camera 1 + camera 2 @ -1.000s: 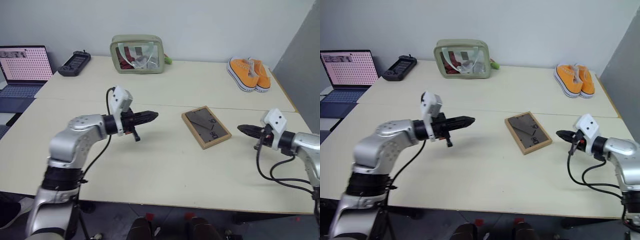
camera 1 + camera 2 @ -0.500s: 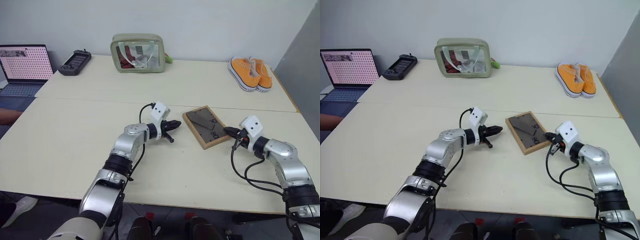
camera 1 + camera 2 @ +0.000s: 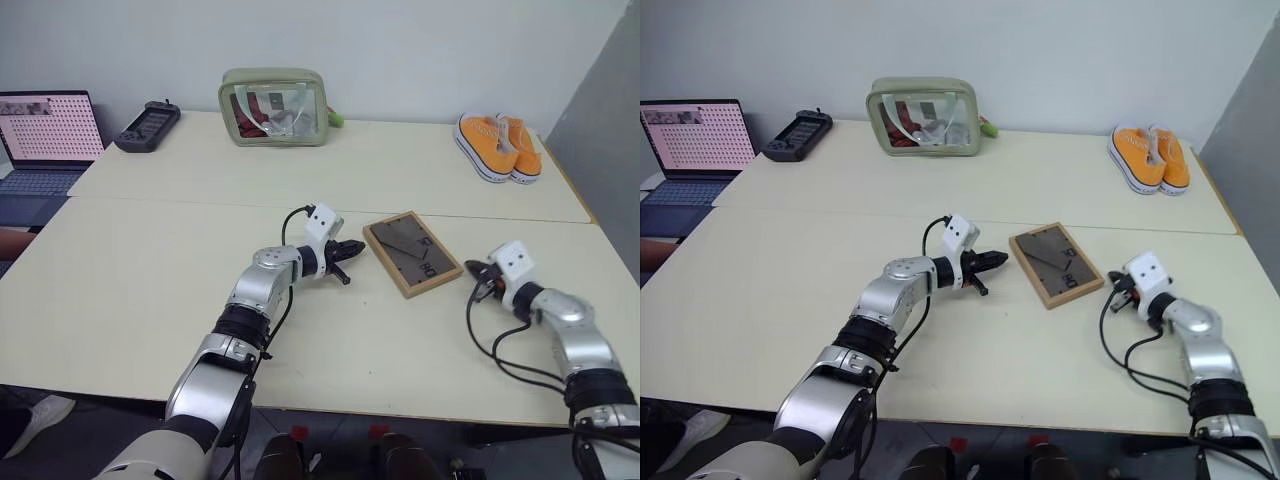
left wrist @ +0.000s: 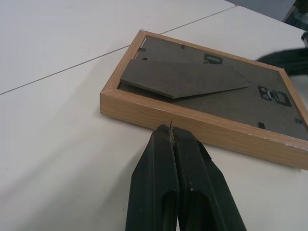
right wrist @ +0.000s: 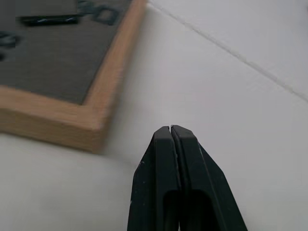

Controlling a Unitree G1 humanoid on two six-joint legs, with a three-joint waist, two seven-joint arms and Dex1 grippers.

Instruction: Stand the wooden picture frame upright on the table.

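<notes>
The table (image 3: 150, 270) was the biggest thing there, a pale cream top with a seam running across it. At its far edge stood a green pouch with a clear window (image 3: 274, 107), and a pair of orange sneakers (image 3: 499, 146) sat at the far right corner. A laptop (image 3: 45, 140) lay open off to the left, with a black handheld device (image 3: 148, 125) near it on the tabletop.

The wooden picture frame (image 3: 412, 252) lay flat on the near half of the table, dark back panel facing up with its stand folded against it, between the two arms.

The left gripper (image 3: 349, 248) had its two black fingers pressed tightly together, holding nothing; in the left wrist view its tip (image 4: 171, 128) sat right at the frame's wooden side, though I could not tell whether it touched. The right gripper (image 3: 475, 271) was likewise fully closed and empty, low over the table just beside the frame's right-hand corner, with a small gap between them.
</notes>
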